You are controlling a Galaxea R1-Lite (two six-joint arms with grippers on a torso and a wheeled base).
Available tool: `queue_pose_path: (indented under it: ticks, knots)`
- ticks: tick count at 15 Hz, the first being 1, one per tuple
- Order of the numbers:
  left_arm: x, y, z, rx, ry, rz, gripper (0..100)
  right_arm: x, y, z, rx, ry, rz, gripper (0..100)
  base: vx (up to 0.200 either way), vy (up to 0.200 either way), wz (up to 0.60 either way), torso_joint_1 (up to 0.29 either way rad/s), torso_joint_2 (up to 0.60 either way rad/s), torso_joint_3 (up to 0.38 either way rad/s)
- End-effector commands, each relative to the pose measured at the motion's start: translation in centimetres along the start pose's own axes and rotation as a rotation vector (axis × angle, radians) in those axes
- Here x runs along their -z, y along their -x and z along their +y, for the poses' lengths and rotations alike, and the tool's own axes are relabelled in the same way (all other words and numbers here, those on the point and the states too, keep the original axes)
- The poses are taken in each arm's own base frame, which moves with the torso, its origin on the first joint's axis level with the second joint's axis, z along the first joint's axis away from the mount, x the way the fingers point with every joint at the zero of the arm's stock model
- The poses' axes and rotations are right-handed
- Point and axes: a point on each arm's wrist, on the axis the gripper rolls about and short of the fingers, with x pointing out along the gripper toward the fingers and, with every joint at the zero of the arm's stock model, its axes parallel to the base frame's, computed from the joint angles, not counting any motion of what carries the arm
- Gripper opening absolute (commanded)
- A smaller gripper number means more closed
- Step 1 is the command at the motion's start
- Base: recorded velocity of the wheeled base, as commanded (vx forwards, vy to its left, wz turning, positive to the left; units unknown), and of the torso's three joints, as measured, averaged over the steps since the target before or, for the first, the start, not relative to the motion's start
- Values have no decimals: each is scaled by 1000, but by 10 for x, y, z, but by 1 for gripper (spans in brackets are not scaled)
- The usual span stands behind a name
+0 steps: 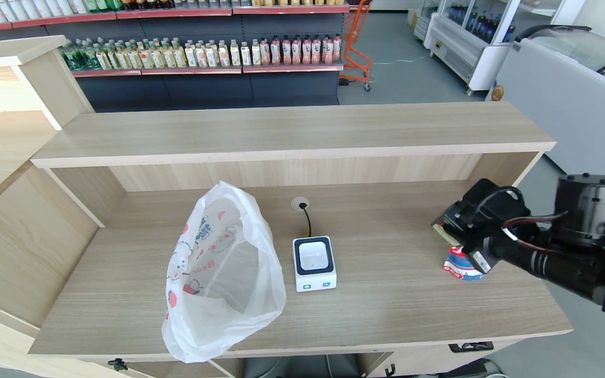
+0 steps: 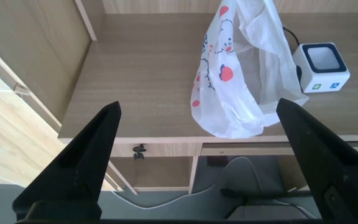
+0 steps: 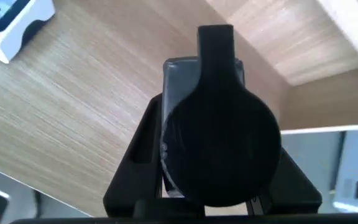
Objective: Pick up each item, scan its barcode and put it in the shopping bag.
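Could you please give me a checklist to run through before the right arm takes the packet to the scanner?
1. Right gripper at the packet: ok, it holds it up near the counter's right end.
2. Packet firmly held: ok.
3. Scanner window uncovered: ok.
4. Counter between packet and scanner free of obstacles: ok.
5. Shopping bag standing with its mouth open: ok.
6. Left gripper open and empty: ok.

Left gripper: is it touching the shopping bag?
Apart. Left wrist view: the left gripper hangs open, bare counter between the left finger and the shopping bag.
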Motion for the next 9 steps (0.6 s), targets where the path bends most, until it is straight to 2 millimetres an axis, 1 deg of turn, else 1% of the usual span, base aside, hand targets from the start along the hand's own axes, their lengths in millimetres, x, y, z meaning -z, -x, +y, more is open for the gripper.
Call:
queue_pose_path:
  ticks: [1, 2, 3, 4, 5, 6, 7, 8, 9]
  knots:
    - [0, 0, 0, 0, 0, 0, 100, -6, 40, -8, -4, 201, -184, 0, 0, 0, 0, 0, 0, 0]
    - [0, 0, 0, 0, 0, 0, 100, -6, 37, -5, -93, 428, -326, 0, 0, 0, 0, 0, 0, 0]
    - [0, 0, 0, 0, 0, 0, 100, 0, 31, -1, -170, 643, -467, 0, 0, 0, 0, 0, 0, 0]
    - [0, 0, 0, 0, 0, 0, 100, 6, 22, 6, -214, 863, -602, 0, 0, 0, 0, 0, 0, 0]
    - [0, 0, 0, 0, 0, 0, 100, 11, 12, 17, -227, 1062, -732, 0, 0, 0, 0, 0, 0, 0]
    - [0, 0, 0, 0, 0, 0, 100, 10, 4, 35, -226, 1243, -884, 0, 0, 0, 0, 0, 0, 0]
    - [0, 0, 0, 0, 0, 0, 100, 3, -1, 56, -228, 1354, -1030, 0, 0, 0, 0, 0, 0, 0]
    - [0, 0, 0, 0, 0, 0, 100, -1, -4, 76, -268, 1396, -1119, 0, 0, 0, 0, 0, 0, 0]
    - [0, 0, 0, 0, 0, 0, 100, -2, -4, 87, -308, 1397, -1146, 0, 0, 0, 0, 0, 0, 0]
